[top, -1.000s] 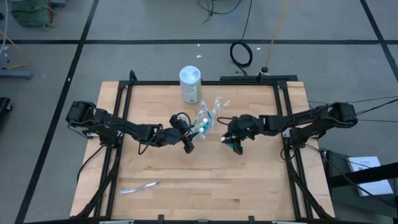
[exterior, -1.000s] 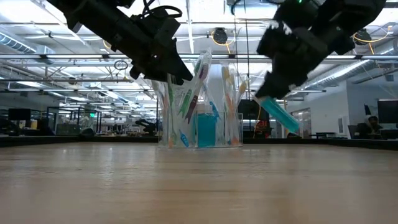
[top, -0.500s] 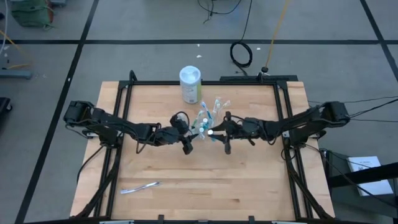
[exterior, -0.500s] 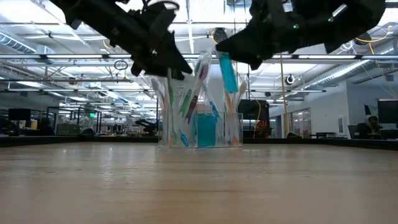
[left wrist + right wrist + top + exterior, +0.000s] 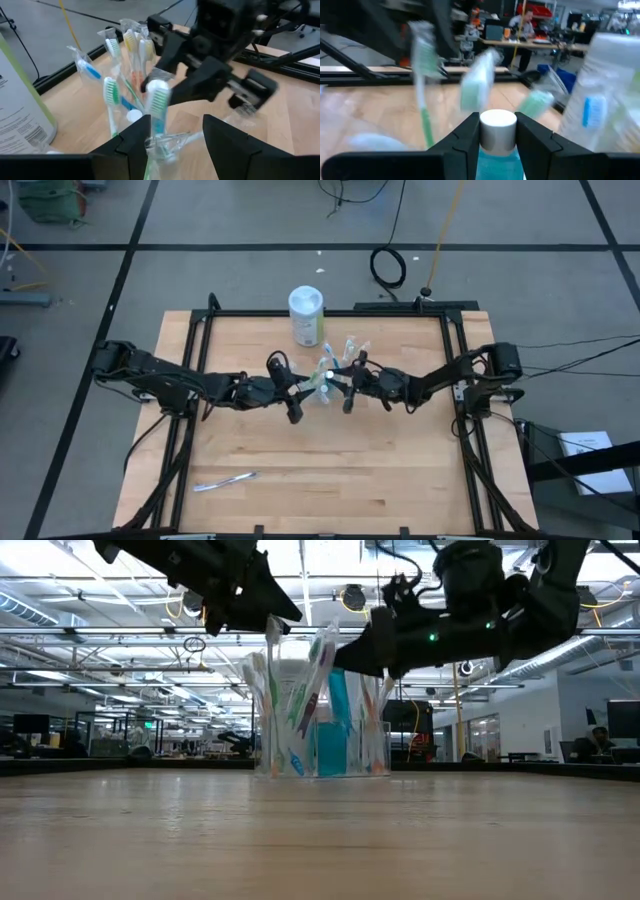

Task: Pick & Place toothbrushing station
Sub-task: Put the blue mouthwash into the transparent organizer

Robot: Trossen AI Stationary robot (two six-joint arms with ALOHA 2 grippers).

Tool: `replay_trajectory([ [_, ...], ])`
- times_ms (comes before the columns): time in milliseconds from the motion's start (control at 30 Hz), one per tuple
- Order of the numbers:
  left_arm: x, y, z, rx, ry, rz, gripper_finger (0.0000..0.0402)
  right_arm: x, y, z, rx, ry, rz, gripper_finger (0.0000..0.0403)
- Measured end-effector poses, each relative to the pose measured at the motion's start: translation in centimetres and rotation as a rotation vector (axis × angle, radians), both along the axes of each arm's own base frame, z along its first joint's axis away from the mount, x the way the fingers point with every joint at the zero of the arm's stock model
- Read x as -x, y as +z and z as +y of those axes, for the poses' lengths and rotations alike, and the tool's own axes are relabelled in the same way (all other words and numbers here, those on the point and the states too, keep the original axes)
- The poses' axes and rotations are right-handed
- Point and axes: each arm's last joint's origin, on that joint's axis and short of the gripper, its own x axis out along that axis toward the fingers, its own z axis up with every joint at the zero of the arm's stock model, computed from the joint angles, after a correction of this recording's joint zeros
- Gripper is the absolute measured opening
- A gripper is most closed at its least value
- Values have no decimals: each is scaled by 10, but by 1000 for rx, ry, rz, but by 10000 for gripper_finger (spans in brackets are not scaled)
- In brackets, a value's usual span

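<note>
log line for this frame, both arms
left gripper: beside clear cup, part open, empty | right gripper: shut on toothpaste tube at the cup | stray toothbrush: table front-left

No wording can be made out anywhere. The white canister (image 5: 20, 107) beside the cup of toothbrushes (image 5: 150, 120) carries a label with lines of small print and a barcode, all too fine to read. A white sheet (image 5: 590, 455) on the floor beyond the table's (image 5: 400, 470) right edge shows print, also unreadable.
</note>
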Motion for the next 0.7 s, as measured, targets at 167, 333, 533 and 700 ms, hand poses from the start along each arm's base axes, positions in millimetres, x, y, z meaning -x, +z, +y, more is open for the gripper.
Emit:
replay_trajectory([
  [167,0,-2,0,-3,0,17,186,-1,-10,-13,-37,-35,27,100],
  [333,1,-2,0,-3,1,25,186,-1,-14,-17,-91,14,48,100],
  [533,1,-3,0,0,2,28,186,0,-20,-19,-154,2,94,100],
  [700,1,-4,0,20,10,35,186,1,-21,-19,-87,-37,128,108],
])
